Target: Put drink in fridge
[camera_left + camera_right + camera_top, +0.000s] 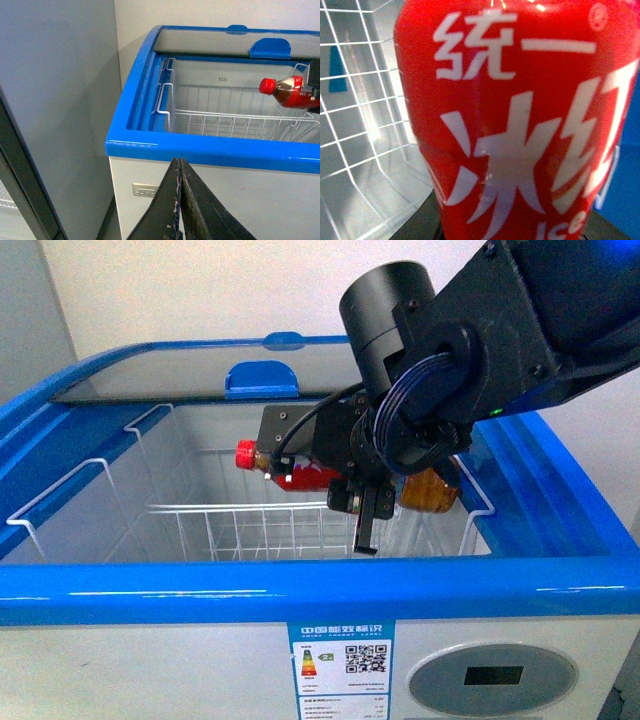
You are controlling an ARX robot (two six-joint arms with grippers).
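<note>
Right gripper (362,502) clamps bottle (300,476) sideways over the fridge (300,590) basket (230,525) below it. Releasing here risks a roll or bounce. Left gripper (179,200) pinched closed, empty.

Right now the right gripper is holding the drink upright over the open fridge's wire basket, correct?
Not quite. The right gripper does hold the drink over the wire basket of the open fridge, but the bottle lies on its side, red cap pointing toward the robot's left, not upright. The front view shows this, and the left wrist view agrees.
</note>
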